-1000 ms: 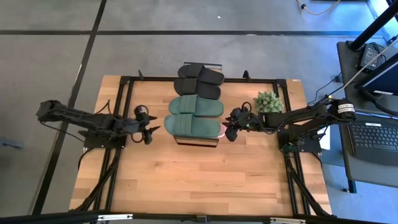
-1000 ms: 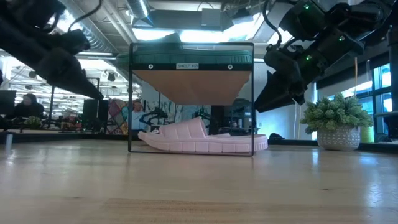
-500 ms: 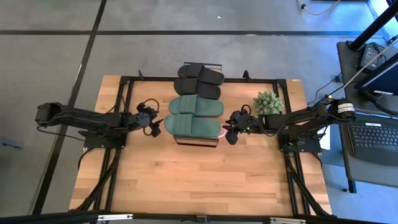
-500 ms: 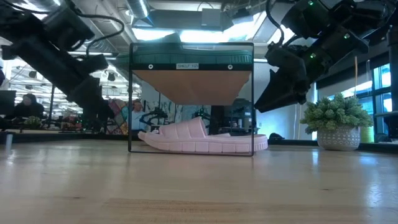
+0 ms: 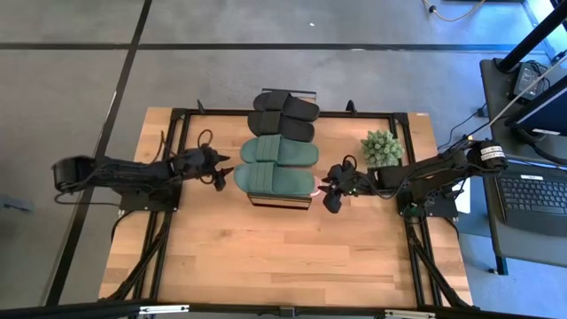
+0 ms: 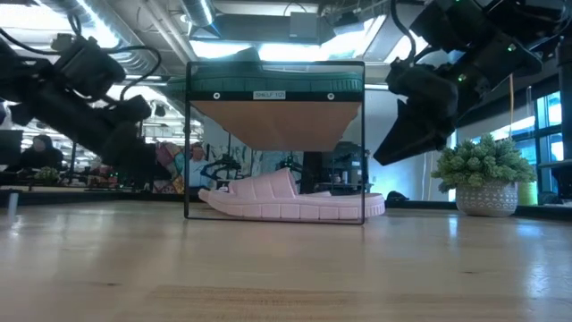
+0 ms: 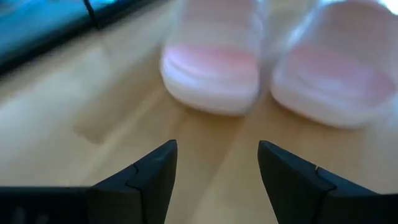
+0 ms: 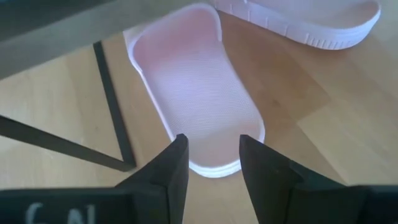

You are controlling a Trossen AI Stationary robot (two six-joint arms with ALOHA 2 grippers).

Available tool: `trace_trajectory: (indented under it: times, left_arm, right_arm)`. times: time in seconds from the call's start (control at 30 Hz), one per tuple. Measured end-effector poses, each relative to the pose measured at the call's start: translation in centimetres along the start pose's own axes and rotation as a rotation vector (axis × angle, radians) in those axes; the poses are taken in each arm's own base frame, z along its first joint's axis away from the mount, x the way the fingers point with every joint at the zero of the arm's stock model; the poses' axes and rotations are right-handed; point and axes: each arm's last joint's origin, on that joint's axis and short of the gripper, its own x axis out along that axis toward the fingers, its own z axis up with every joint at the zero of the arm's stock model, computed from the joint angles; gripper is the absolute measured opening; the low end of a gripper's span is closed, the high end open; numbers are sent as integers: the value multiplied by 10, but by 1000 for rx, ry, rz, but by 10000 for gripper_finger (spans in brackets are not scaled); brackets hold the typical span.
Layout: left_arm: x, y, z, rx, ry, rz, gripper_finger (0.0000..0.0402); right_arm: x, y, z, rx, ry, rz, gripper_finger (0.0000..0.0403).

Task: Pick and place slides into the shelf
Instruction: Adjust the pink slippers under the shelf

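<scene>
High view: shelf sits mid-table. Green pair lies on its top board, black pair on the far section just behind. Only a sliver of pink shows past the shelf's right edge. Left gripper is just beside the shelf's left end, next to the near green slide. Right gripper is off the shelf's right end, by the pink sliver. Potted plant stands on the table behind the right arm.

Low view: pink slide lies flat on the tabletop inside the black frame, under the wood board; its end reaches past the right post. A green slide rests on top. Right gripper hangs above the table to the right of the frame, not touching anything. Left arm hangs to the left of the frame. Plant far right. People in the room behind, blurred.

Left wrist: fingers wide apart, nothing between them. Two pink slide ends lie side by side on the wood ahead, blurred.

Right wrist: fingers partly apart, empty, hovering over the near end of a pink slide that pokes out past the frame rail. Second pink slide lies beside it.
</scene>
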Motion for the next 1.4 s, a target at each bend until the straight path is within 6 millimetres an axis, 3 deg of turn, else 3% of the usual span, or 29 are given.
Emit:
trace_trajectory:
  times: [0.23, 0.97, 1.4]
  left_arm:
    - [0, 11, 16, 26, -143, -33, 216]
    - [-2, 40, 23, 17, -243, -106, 216]
    - [11, 56, 17, -28, -185, -82, 216]
  right_arm:
    - [0, 0, 0, 4, -8, -5, 142]
    - [0, -1, 1, 5, -29, -34, 142]
    - [0, -1, 2, 5, -37, -50, 142]
